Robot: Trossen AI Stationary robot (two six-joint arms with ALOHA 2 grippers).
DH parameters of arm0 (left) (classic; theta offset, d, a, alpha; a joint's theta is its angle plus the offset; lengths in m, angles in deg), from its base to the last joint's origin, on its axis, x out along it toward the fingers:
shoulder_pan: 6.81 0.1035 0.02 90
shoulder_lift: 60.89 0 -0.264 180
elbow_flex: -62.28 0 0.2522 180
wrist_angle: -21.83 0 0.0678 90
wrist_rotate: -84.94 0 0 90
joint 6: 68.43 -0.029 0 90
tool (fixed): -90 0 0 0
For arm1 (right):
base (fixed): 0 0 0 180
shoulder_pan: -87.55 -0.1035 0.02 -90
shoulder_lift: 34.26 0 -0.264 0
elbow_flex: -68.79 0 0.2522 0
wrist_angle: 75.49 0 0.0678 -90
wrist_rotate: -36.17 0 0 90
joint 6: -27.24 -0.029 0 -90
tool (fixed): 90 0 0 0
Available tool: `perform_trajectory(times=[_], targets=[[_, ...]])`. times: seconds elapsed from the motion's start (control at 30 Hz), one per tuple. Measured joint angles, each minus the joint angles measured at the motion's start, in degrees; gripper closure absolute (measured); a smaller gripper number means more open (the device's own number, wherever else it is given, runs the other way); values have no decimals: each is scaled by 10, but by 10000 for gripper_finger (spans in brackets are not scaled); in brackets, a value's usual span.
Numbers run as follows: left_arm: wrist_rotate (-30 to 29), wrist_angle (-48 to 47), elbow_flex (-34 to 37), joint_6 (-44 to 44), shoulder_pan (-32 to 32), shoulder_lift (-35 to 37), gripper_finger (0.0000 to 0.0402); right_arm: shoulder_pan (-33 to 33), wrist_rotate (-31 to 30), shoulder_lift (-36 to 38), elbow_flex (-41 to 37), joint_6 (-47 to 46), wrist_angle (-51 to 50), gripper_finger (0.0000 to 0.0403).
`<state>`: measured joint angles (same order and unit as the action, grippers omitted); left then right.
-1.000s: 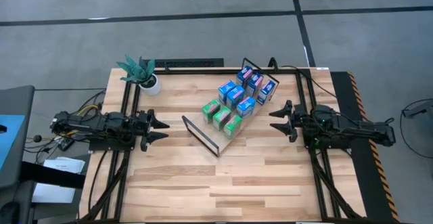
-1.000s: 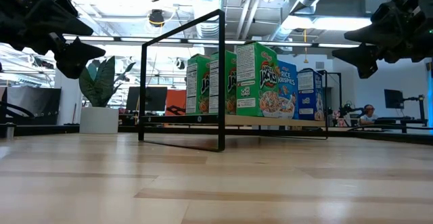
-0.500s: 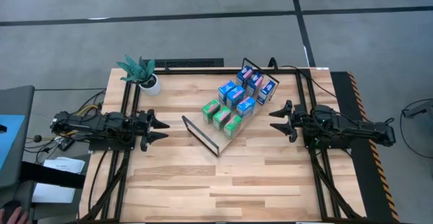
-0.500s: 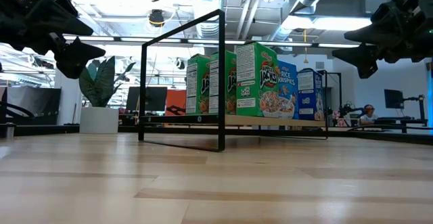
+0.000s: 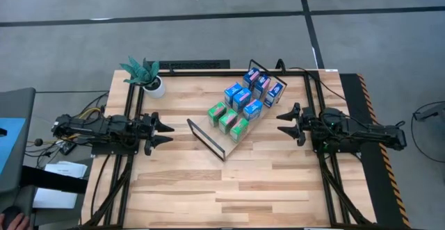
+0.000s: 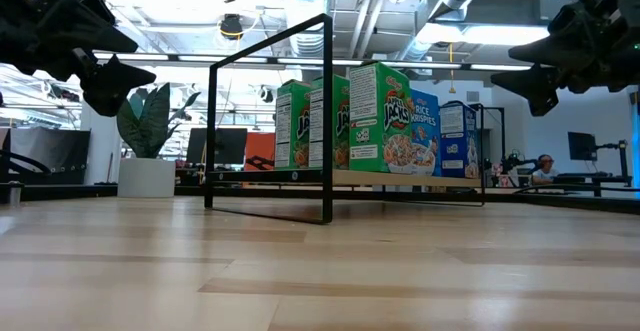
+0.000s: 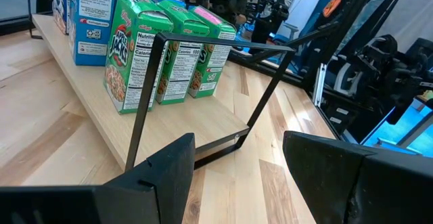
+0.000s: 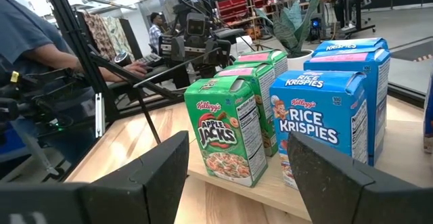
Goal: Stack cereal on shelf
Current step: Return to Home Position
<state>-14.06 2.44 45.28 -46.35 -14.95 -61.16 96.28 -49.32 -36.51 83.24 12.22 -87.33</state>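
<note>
Nine small rectangular cardboard cereal boxes (image 5: 242, 99) stand upright on the long light-wood shelf board with black wire frame ends (image 5: 214, 136), which lies diagonally across the middle of the pale wooden tabletop (image 5: 208, 188). They make three rows of three. The green boxes (image 5: 228, 119) are nearest the bare end of the board, the bright blue boxes (image 5: 253, 108) are just behind them, and the darker blue boxes with pink marks (image 5: 262, 84) are at the far end. Within each row the boxes sit side by side, and the green and bright blue rows are close together.

The left gripper (image 5: 170, 133) hovers over the left part of the table, pointing toward the bare end of the shelf and well apart from it. Its two dark fingers are spread wide with nothing between them. The right gripper (image 5: 280, 123) hovers over the right part of the table, facing the left one across the shelf. It is near the boxes but clear of them, its fingers likewise spread and empty. In the low view both grippers hang high above the tabletop.

A green potted plant in a white pot (image 5: 146, 76) stands at the far left corner of the table. In the right wrist view, a person in a blue sleeve (image 8: 30, 38) sits at a desk in the room beyond
</note>
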Motion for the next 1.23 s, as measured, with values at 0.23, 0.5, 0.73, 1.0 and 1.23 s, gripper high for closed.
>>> perform_trajectory(times=[0.23,0.5,0.73,1.0,1.23], targets=[[0,0,0,0,0,0,187,0,-2,0,0,0,0,127],[0,0,0,0,0,0,187,0,-1,0,0,0,0,127],[0,0,0,0,0,0,187,0,-1,0,0,0,0,127],[0,0,0,0,0,0,187,0,-1,0,0,0,0,127],[0,0,0,0,0,0,187,0,-1,0,0,0,0,127]])
